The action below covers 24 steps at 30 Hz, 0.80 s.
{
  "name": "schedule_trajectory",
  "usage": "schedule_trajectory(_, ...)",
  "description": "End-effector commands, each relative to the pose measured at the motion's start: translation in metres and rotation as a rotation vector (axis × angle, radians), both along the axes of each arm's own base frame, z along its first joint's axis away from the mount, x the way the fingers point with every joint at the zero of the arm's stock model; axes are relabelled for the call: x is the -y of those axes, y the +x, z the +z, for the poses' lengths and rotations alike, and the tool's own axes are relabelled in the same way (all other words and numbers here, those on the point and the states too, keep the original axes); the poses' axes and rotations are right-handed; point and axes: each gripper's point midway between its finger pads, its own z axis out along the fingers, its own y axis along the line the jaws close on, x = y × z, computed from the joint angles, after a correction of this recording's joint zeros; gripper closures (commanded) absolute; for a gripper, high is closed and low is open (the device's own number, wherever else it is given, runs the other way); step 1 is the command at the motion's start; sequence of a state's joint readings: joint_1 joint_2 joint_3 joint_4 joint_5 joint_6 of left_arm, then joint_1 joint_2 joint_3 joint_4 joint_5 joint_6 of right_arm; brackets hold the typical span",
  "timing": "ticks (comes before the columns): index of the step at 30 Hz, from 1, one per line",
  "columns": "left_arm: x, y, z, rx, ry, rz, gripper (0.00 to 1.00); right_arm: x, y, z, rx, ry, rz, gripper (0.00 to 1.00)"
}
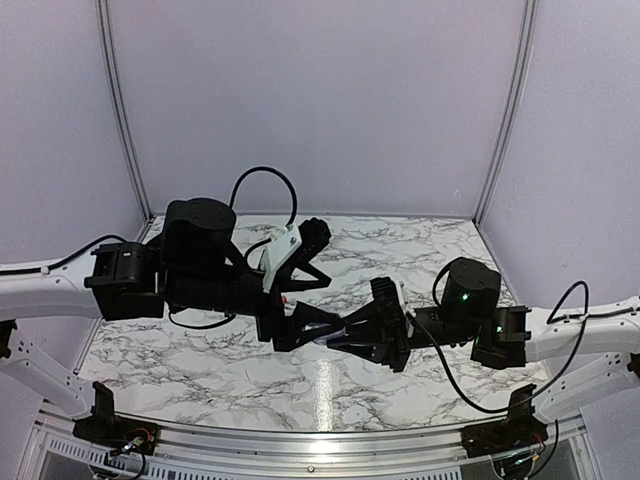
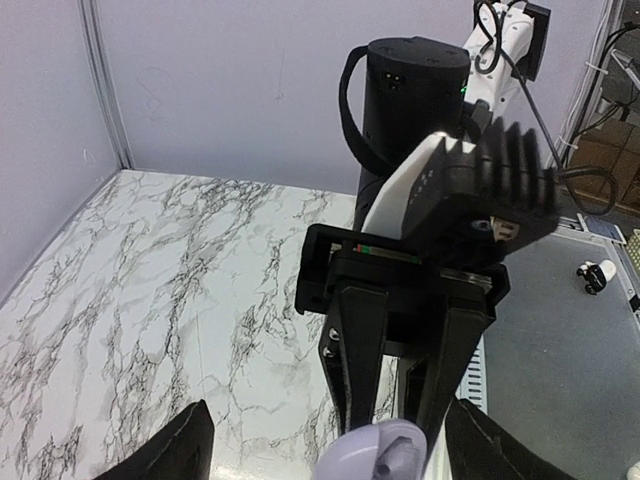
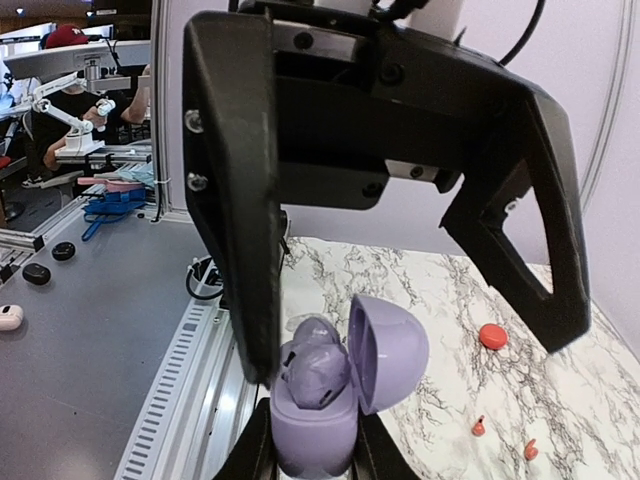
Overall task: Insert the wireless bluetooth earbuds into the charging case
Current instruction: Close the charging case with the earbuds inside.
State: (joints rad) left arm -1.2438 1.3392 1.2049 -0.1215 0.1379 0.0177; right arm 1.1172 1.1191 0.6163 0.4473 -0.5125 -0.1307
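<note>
My right gripper (image 3: pixel 312 455) is shut on the base of a lavender charging case (image 3: pixel 312 430), held up above the marble. Its lid (image 3: pixel 390 350) stands open. Two lavender earbuds (image 3: pixel 320 370) sit in the case's wells. My left gripper (image 3: pixel 410 355) is open, its wide black fingers (image 3: pixel 235 250) straddling the case; one fingertip is right beside the earbuds, and I cannot tell if it touches them. The left wrist view shows only the case's edge (image 2: pixel 385 450) between my left gripper (image 2: pixel 335 455) and the right gripper's fingers (image 2: pixel 360 350). Two tiny red earbuds (image 3: pixel 478 427) lie on the table.
A round red case (image 3: pixel 491 336) rests on the marble table (image 1: pixel 200 370) beyond the tiny red pieces. Both arms meet over the table's middle (image 1: pixel 322 338). Purple walls close off the back and sides. A metal rail (image 3: pixel 180 390) runs along the table's edge.
</note>
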Motion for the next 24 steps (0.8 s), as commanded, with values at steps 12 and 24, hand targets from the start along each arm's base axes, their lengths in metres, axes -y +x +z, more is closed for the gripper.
schedule_trajectory(12, -0.053, -0.005, 0.028, -0.005, -0.131, -0.003, 0.15, 0.013, 0.017, 0.028, -0.016, 0.125, -0.064, 1.00)
schedule_trajectory(24, -0.029, -0.028, -0.002, 0.136, -0.037, -0.163, 0.11, 0.005, 0.012, 0.033, -0.062, 0.106, -0.006, 1.00)
